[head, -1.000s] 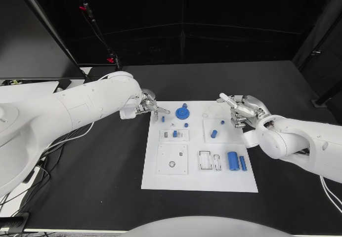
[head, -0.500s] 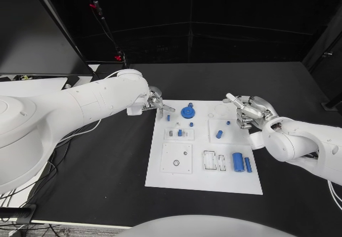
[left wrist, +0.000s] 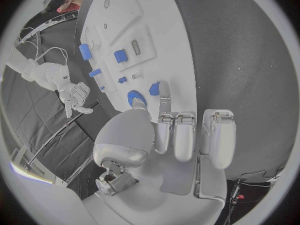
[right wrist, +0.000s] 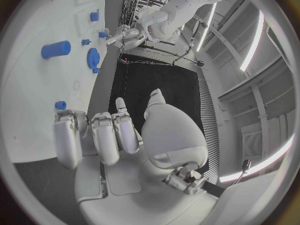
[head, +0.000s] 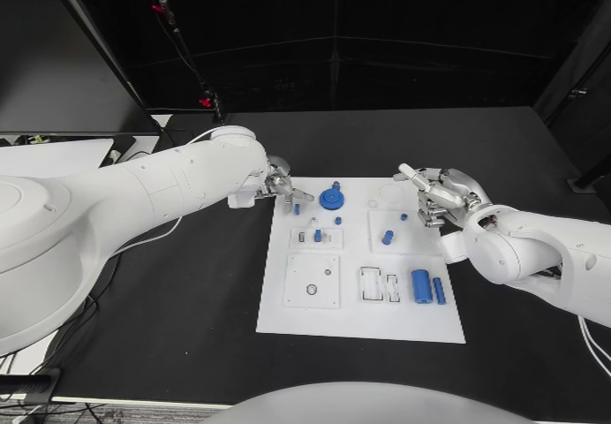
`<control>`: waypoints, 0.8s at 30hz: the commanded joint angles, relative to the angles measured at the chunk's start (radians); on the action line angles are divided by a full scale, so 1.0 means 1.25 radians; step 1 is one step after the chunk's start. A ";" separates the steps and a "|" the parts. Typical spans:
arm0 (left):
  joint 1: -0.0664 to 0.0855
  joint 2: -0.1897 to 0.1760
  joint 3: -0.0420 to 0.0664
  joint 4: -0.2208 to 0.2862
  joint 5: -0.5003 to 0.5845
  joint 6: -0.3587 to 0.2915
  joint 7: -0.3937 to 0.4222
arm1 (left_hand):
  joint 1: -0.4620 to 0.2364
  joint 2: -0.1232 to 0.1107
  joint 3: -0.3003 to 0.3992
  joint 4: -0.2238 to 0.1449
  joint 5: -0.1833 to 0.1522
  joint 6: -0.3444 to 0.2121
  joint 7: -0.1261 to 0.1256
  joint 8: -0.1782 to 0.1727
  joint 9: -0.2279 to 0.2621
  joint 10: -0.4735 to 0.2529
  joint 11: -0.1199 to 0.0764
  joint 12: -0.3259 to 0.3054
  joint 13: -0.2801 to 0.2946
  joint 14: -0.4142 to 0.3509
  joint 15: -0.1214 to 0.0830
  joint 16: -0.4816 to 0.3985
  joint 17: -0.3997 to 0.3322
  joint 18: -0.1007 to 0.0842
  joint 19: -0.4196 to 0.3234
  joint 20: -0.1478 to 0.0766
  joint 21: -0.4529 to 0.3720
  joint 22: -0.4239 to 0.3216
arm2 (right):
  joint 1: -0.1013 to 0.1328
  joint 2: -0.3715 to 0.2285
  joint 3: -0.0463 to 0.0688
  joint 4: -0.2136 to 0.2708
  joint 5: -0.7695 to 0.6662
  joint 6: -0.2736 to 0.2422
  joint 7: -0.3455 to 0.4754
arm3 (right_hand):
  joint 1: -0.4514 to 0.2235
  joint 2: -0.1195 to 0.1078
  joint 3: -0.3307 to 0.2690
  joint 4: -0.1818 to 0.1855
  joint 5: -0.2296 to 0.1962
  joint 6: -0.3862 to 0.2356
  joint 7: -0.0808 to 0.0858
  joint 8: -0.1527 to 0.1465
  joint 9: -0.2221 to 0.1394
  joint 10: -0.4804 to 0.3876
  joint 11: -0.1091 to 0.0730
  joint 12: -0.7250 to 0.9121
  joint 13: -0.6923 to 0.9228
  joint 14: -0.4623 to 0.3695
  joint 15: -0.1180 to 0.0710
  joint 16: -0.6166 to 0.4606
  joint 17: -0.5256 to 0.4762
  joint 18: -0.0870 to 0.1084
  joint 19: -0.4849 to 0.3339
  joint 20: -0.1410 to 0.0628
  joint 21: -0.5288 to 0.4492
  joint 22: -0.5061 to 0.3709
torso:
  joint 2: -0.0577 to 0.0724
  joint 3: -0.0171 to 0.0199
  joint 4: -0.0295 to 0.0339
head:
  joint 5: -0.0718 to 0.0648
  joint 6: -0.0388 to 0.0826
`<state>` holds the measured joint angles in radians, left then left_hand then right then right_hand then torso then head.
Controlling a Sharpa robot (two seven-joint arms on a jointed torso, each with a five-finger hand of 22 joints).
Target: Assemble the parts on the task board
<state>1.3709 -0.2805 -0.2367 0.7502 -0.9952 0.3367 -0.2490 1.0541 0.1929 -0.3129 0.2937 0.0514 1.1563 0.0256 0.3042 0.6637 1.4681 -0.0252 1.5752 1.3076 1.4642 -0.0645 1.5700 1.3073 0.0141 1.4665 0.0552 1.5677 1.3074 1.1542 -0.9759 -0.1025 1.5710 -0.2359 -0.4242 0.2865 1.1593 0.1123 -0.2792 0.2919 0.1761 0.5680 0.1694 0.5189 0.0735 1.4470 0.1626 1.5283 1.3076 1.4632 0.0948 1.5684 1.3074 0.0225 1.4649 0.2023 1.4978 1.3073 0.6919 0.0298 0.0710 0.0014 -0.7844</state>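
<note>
Presently: left hand (head: 273, 186) at the task board (head: 365, 318) far-left corner, fingers spread, holding nothing. Right hand (head: 433, 193) at its far-right edge, fingers loosely parted, empty. Blue parts (head: 419, 285) on board: nine counted, one a gear (head: 331, 199).

Even, bright overhead light falls on the scene; the task board (head: 363, 265) reads crisp white against the matte black desk (head: 191, 291), with only faint shadows. Long ceiling strip lights (right wrist: 253, 45) glare in the right wrist view. Both wrist views bend straight edges strongly and darken toward the rim.
</note>
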 commanded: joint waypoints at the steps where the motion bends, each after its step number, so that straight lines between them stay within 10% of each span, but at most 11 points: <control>1: 0.000 0.002 0.001 -0.001 -0.010 0.026 -0.008 | -0.007 0.000 -0.006 -0.001 -0.001 -0.002 0.002 -0.003 0.001 0.082 -0.002 -0.004 0.211 0.085 -0.002 0.001 0.211 -0.011 0.083 -0.002 0.003 0.211 | 0.001 0.001 0.000 0.001 -0.001 0.005 0.006 | -0.005 0.008 -0.005 0.000 0.001 -0.006 0.051 0.004 -0.001 -0.004 -0.001 -0.002 0.121 0.086 0.006 0.002 0.211 0.004 0.016 0.006 -0.004 0.182 | 0.000 0.0006 0.0012 | -0.002 -0.002; 24: -0.008 0.008 0.001 -0.004 -0.011 0.048 -0.013 | 0.016 0.012 -0.003 -0.007 0.000 -0.003 0.004 -0.009 0.006 0.082 0.000 -0.004 0.211 0.085 0.001 0.001 0.211 -0.011 0.083 0.000 0.003 0.211 | 0.001 0.004 0.000 0.000 -0.001 0.008 0.006 | -0.032 0.026 -0.017 0.001 0.019 -0.013 0.052 0.014 -0.003 -0.006 0.000 -0.003 0.118 0.086 0.007 0.002 0.211 0.005 0.014 0.007 -0.005 0.181 | 0.000 0.0006 -0.0003 | -0.007 -0.006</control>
<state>1.3600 -0.2712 -0.2367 0.7451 -1.0034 0.3812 -0.2659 1.0690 0.2076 -0.3156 0.2910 0.0514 1.1563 0.0256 0.2963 0.6706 1.4681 -0.0251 1.5752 1.3076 1.4643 -0.0644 1.5700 1.3073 0.0141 1.4665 0.0552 1.5677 1.3074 1.1542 -0.9718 -0.1025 1.5684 -0.2359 -0.4226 0.2876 1.1236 0.1480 -0.2963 0.2923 0.2030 0.5577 0.1664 0.5305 0.0713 1.4470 0.1626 1.5283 1.3075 1.4668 0.0984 1.5684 1.3073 0.0226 1.4648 0.2023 1.4978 1.3073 0.6913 0.0309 0.0717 -0.0072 -0.7922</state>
